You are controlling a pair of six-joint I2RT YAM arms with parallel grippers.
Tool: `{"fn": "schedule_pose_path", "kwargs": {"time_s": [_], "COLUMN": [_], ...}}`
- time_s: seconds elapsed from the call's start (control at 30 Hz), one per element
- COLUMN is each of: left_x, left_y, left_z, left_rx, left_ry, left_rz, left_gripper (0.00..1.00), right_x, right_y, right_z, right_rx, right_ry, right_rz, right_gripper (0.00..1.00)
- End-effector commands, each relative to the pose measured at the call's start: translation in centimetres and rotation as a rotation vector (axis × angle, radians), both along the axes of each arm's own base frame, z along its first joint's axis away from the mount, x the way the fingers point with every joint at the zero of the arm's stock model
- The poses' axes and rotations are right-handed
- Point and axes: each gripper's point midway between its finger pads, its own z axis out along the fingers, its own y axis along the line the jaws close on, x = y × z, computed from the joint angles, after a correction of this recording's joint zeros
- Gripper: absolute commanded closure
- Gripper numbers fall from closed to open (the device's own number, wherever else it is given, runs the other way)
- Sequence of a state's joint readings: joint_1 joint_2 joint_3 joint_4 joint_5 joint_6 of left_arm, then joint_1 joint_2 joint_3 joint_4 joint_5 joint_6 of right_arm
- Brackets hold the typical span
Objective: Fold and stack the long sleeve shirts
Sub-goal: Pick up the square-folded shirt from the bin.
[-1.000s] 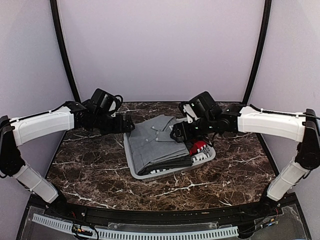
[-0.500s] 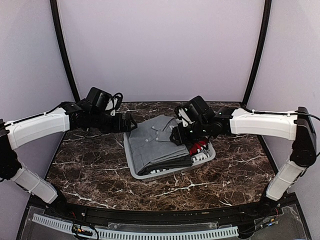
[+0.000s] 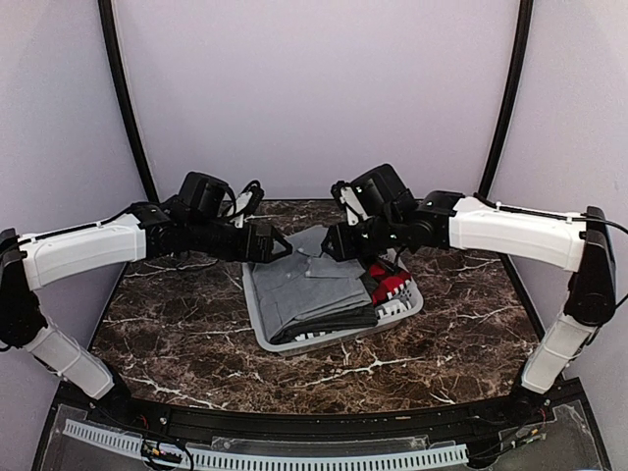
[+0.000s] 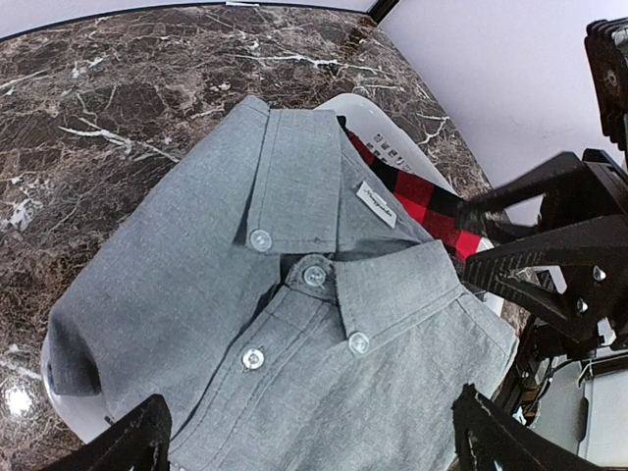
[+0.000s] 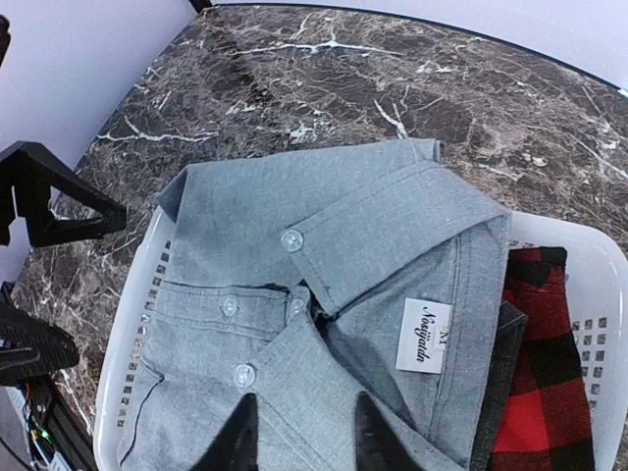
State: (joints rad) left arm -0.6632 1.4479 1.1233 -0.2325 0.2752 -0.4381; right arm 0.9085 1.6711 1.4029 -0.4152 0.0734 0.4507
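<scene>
The grey shirt (image 3: 309,280) lies folded in a white basket (image 3: 324,341) at the middle of the marble table (image 3: 177,314), collar toward twelve o'clock, its small neck label showing. At the shirt's ten o'clock the left gripper (image 3: 282,245) hangs just above the collar's edge, fingers spread wide, holding nothing. A darker cloth (image 3: 334,327) shows under the shirt at its six o'clock edge. At one o'clock the right gripper (image 3: 328,244) hovers over the collar, its fingers partly apart with grey cloth visible between them; no pinch shows. At the shirt's three o'clock, a red-and-black checked cloth (image 3: 390,285) fills the basket's right side.
</scene>
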Motion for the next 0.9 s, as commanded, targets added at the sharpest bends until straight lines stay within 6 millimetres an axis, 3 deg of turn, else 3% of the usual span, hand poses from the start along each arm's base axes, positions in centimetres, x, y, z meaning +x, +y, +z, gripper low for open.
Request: {"fn": "schedule_pose_path", "kwargs": {"time_s": [0.0,0.13,0.33,0.57,0.87], "left_x": [0.1,0.2,0.4,0.7,1.0], "left_y": [-0.8,-0.8,-0.8,-1.1,-1.2], "left_z": [0.5,0.6,0.6,0.5,0.2], "left_rx": [-0.022,-0.020,-0.010,-0.008,-0.004], "left_ry": [-0.039,-0.047,-0.056,-0.051,-0.048], "left_rz": [-0.041,-0.040,-0.037,-0.038,-0.037], "left_gripper": [0.02,0.01,0.01,0.01,0.01], "right_x": [0.9,0.7,-0.6,-1.6,-1.7], "right_y": [-2.2,-3.7,-4.4,-3.3,-2.0], "right_z": [-1.8,-3.4,-5.1,-5.2,-4.3], "right_rx": [-0.124,-0.112,-0.072,0.006,-0.032], "right_ry": [-0.019,0.045,0.127,0.172,0.110], "right_rz": [-0.068,-0.056,-0.033,-0.009,-0.021], "right_gripper": [0.41,0.26,0.19,0.24,0.26]}}
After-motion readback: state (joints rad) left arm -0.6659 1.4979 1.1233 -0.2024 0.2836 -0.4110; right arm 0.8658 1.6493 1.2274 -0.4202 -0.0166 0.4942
